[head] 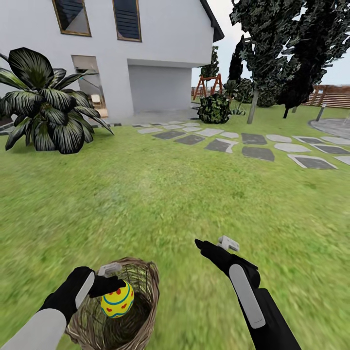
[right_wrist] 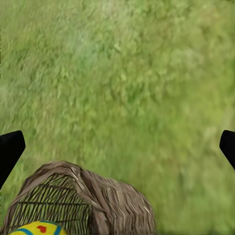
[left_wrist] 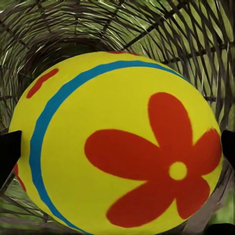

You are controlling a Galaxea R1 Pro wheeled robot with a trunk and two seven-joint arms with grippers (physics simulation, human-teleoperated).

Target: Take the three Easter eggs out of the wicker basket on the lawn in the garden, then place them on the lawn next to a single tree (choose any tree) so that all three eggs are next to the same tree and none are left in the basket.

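One egg (left_wrist: 117, 142) sits clamped in the left jaws over the wicker basket (head: 146, 282); right jaws gape.

No readable text anywhere.
Nothing could be read: the Easter egg (left_wrist: 117, 142) carried only painted red flowers, red hearts and blue bands, no letters or numbers, and the white house (head: 146, 43) with its garage door bore no sign, number or label that could be made out.
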